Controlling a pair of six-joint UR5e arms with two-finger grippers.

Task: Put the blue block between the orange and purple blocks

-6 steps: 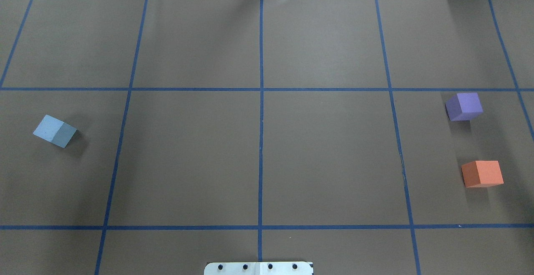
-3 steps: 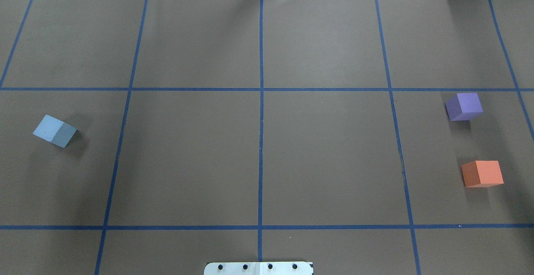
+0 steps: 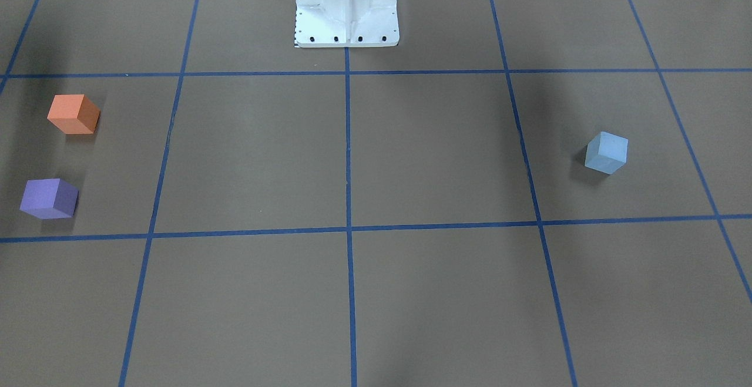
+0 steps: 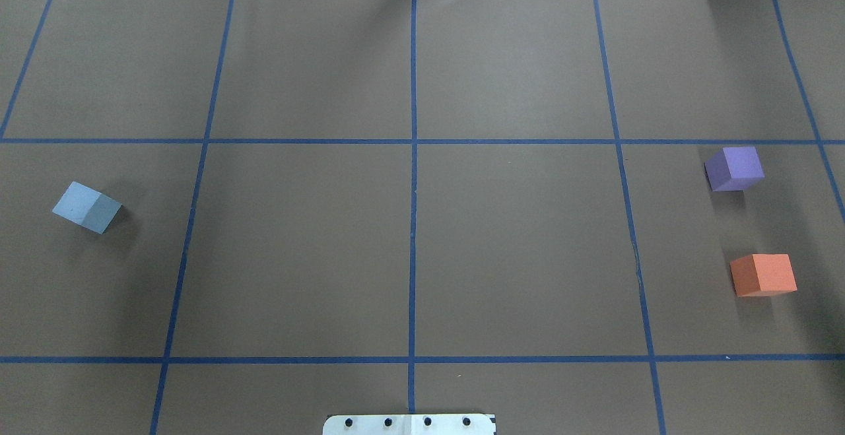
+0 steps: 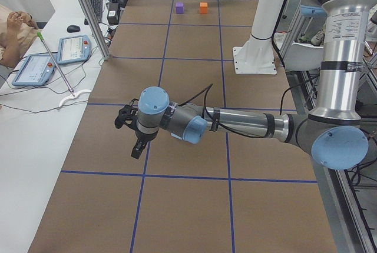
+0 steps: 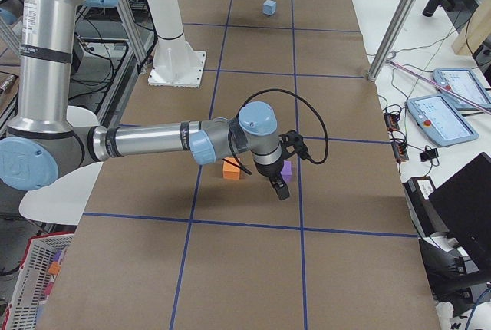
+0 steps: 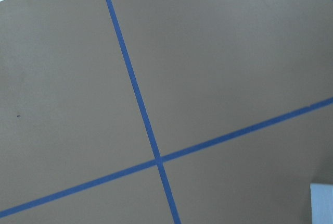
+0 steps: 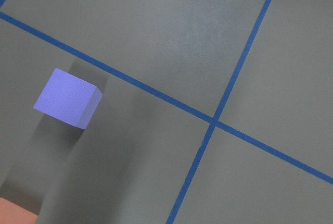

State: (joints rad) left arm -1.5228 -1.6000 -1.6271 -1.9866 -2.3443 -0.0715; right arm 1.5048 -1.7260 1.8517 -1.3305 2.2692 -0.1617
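Unchanged from earlier: blue block well apart from orange block and purple block on desk; left pincer and right pincer empty, cannot tell whether open or closed.

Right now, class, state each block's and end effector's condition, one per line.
blue block: on the table, ungrasped, far from others.
purple block: on the table, ungrasped.
orange block: on the table, ungrasped.
left end effector: raised, empty, open or closed unclear.
right end effector: raised, empty, open or closed unclear.
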